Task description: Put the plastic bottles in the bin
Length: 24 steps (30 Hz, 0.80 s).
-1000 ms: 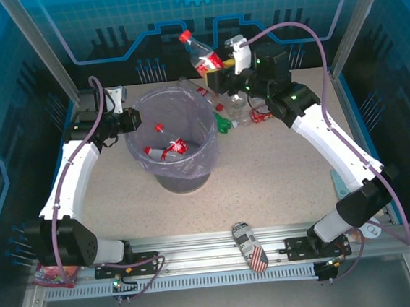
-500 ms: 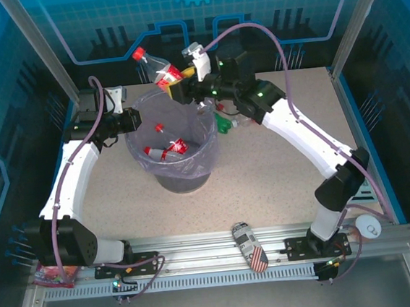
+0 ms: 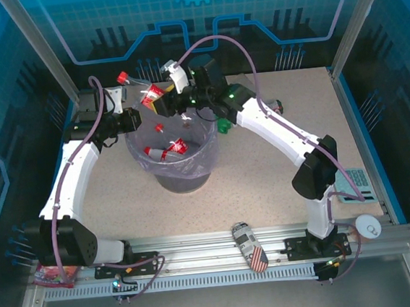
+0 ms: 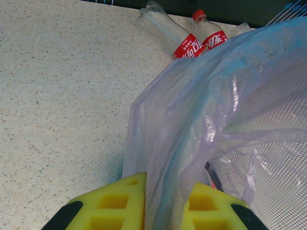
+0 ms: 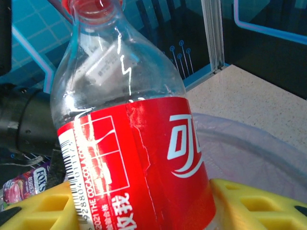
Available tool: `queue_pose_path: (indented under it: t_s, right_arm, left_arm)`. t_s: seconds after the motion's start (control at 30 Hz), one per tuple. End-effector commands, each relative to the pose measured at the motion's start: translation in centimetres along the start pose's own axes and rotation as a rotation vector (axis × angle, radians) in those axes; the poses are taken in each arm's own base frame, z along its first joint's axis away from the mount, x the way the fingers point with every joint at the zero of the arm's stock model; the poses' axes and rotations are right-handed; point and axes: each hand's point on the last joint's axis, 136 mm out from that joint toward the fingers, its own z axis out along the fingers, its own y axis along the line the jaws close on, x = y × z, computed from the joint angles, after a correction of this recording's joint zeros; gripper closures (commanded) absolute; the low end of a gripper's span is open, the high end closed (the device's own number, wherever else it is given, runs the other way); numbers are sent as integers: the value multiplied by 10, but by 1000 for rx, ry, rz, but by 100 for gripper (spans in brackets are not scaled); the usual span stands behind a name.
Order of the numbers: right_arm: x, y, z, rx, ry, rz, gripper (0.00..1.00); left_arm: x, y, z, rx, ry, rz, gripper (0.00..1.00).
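Observation:
The bin (image 3: 185,177) stands left of the table's middle, lined with a pale-lilac bag (image 4: 216,96). My left gripper (image 3: 133,120) (image 4: 165,211) is shut on the bag's rim at the bin's left side. My right gripper (image 3: 166,100) (image 5: 144,211) is shut on a clear red-labelled plastic bottle (image 3: 145,92) (image 5: 139,158). It holds the bottle tilted over the bin's far-left rim, red cap pointing left. Two bottles (image 3: 167,151) lie inside the bin. Two more (image 4: 184,43) lie on the table behind it. A green bottle (image 3: 224,126) sits at the bin's right, partly hidden by my right arm.
A flag-patterned can (image 3: 249,246) lies on the front rail between the arm bases. A candy packet (image 3: 53,275) sits at the front left. A white round object (image 3: 368,227) and a keypad-like thing (image 3: 353,181) are at the front right.
My right arm has swung left with the bottle, from behind the bin's right side to above its far-left rim. The left gripper has not moved.

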Motion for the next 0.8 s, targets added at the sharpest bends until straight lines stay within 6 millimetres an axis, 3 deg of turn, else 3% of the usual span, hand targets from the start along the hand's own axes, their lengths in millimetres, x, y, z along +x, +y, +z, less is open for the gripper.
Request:
queue_pose_path:
  t_s: [0.0,0.4,0.77]
  right_arm:
    - [20,0,12,-2,42,6,44]
    - [71,-13,28,9,104,17,40]
    - [75,-22,17,81,110,-19,21]
  left_arm:
    - [68,2,23,-1,250,8,88]
    - [69,3,24,-6,251,9,88]
    - [68,3,24,-5,252,9,87]
